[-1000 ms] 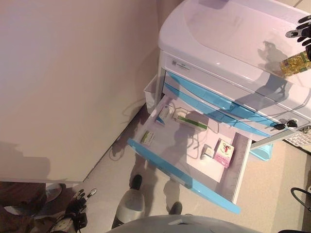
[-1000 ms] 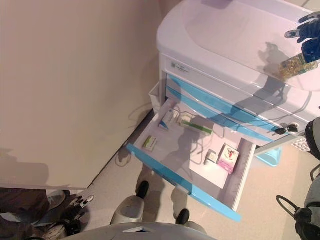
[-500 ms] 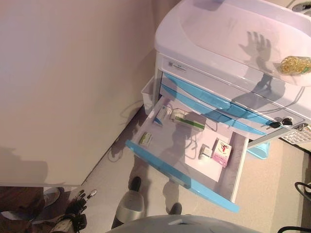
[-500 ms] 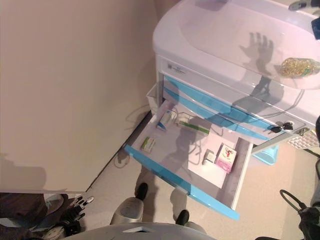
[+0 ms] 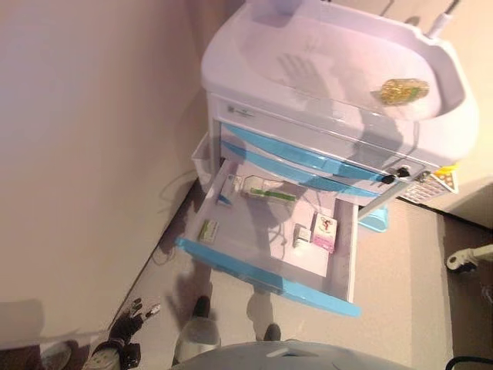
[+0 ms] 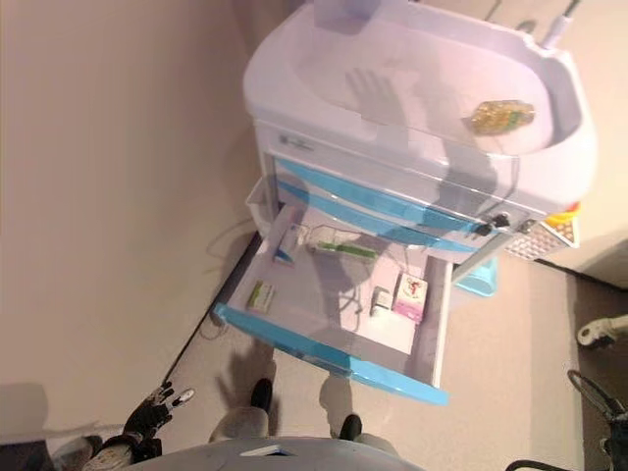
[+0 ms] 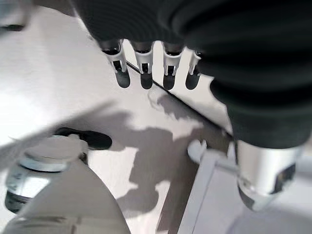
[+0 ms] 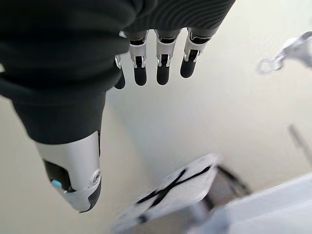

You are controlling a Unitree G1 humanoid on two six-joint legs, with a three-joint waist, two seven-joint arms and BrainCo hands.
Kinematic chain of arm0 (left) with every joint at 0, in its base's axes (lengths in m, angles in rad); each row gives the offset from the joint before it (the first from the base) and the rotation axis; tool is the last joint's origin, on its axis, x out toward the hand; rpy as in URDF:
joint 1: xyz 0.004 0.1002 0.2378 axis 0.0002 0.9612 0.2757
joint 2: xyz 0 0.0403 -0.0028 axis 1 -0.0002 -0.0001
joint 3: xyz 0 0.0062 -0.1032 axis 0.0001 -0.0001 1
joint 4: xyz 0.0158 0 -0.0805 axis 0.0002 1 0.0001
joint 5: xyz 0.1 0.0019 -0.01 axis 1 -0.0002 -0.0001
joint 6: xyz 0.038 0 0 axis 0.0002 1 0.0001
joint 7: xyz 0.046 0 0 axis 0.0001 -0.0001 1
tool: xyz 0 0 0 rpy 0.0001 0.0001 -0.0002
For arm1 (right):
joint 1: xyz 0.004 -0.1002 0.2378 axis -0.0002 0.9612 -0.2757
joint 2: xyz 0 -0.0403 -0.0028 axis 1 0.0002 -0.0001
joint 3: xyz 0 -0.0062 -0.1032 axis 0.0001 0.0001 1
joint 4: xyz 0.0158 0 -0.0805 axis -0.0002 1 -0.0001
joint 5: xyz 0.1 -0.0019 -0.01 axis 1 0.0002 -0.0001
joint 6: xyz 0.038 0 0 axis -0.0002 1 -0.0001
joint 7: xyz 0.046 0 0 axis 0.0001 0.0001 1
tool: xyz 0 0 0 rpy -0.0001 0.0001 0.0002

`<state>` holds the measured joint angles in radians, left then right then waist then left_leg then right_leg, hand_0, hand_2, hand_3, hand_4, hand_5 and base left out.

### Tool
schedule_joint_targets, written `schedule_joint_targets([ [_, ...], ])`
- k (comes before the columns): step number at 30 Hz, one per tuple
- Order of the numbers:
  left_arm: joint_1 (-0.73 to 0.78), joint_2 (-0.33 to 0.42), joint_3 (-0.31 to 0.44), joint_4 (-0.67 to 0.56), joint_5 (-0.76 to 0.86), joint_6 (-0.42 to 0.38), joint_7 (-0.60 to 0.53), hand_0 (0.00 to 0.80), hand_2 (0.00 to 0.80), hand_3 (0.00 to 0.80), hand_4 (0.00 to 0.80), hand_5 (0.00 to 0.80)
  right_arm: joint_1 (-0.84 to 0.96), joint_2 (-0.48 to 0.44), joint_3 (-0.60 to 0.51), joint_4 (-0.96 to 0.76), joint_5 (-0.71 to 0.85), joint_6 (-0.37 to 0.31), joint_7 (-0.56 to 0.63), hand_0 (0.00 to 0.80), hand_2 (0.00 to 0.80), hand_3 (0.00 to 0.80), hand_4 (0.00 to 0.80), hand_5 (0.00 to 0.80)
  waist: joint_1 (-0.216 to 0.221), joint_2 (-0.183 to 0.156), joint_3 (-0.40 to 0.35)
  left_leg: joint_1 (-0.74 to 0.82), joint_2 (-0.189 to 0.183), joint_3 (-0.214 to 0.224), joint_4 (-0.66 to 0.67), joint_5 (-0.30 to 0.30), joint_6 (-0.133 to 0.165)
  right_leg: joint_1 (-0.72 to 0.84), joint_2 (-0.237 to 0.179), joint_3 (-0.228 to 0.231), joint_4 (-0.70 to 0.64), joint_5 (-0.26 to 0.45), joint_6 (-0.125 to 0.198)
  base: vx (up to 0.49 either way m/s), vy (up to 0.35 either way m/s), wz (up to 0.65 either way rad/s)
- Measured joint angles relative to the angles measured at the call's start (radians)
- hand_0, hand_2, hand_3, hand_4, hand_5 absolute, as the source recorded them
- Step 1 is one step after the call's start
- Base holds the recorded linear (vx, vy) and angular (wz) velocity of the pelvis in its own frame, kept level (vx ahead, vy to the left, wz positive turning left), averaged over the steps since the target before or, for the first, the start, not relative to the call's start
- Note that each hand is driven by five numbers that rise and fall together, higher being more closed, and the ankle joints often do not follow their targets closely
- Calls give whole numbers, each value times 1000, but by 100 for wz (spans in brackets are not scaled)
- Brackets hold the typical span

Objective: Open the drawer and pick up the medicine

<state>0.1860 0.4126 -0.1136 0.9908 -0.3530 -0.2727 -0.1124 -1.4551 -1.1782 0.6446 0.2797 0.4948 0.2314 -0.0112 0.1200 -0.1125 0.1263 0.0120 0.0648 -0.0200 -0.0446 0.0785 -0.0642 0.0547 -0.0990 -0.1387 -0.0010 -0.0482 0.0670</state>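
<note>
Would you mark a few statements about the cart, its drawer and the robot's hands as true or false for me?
1. The blue-fronted drawer is pulled out. True.
2. The pink box lies on the cart's top. False: it lies in the open drawer.
3. The yellowish bottle lies on the cart top. True.
4. The right hand holds the bottle. False: its fingers hang straight and empty.
5. The left hand grips the drawer front. False: it hangs open over the floor.

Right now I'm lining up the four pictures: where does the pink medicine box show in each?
Left eye: pink box at the open drawer's right end.
Right eye: same spot.
Left wrist: not in it.
Right wrist: not in it.
Shared landmark: the drawer's blue front.
</note>
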Motion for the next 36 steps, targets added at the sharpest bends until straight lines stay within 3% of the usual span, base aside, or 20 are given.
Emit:
schedule_joint_targets([
  [4,-12,-2,-18,-48,107,-15,16,0,0,0,0,0,403,0,-247,-301,36,11,29,0,0,0,0,0,-55,16,-23,27,3,32,-18,0,0,1,3,27,2,2,1,-44,13,-23],
  [8,-37,-3,-82,-71,210,-14,38,0,0,0,0,0,754,1,-436,-444,35,17,99,0,0,0,0,0,-102,60,-42,31,6,60,-32,1,2,-14,7,56,-1,16,4,-31,13,-25],
  [13,-53,9,-147,-68,289,11,47,0,0,0,0,0,1004,12,-504,-495,36,15,212,0,0,0,0,0,-182,109,-39,52,12,96,-43,0,3,-16,9,79,-4,23,8,-20,12,-21],
  [18,-100,21,-203,-66,318,16,39,0,0,0,0,0,1200,49,-563,-549,85,-19,344,0,0,0,0,0,-206,112,-34,55,20,128,-44,-2,2,-29,11,101,-18,33,15,-13,-8,-20],
  [23,-170,19,-297,-65,364,16,-1,0,0,0,0,0,1296,147,-565,-553,119,-31,440,0,0,0,0,0,-243,111,-1,65,20,146,-44,-3,2,-32,8,107,-19,42,18,-19,-20,-12],
  [29,-249,18,-378,6,375,35,-52,0,0,0,0,0,1355,146,-556,-558,143,-64,572,0,0,0,0,0,-295,119,34,69,21,185,-43,-7,2,-49,17,147,-19,58,16,-14,-10,-22],
  [36,-303,40,-385,90,361,28,-82,0,0,0,0,0,1360,103,-547,-601,213,-103,850,0,0,0,0,0,-340,121,85,90,22,245,-43,-17,-1,-71,26,211,-14,69,22,-35,39,-30],
])
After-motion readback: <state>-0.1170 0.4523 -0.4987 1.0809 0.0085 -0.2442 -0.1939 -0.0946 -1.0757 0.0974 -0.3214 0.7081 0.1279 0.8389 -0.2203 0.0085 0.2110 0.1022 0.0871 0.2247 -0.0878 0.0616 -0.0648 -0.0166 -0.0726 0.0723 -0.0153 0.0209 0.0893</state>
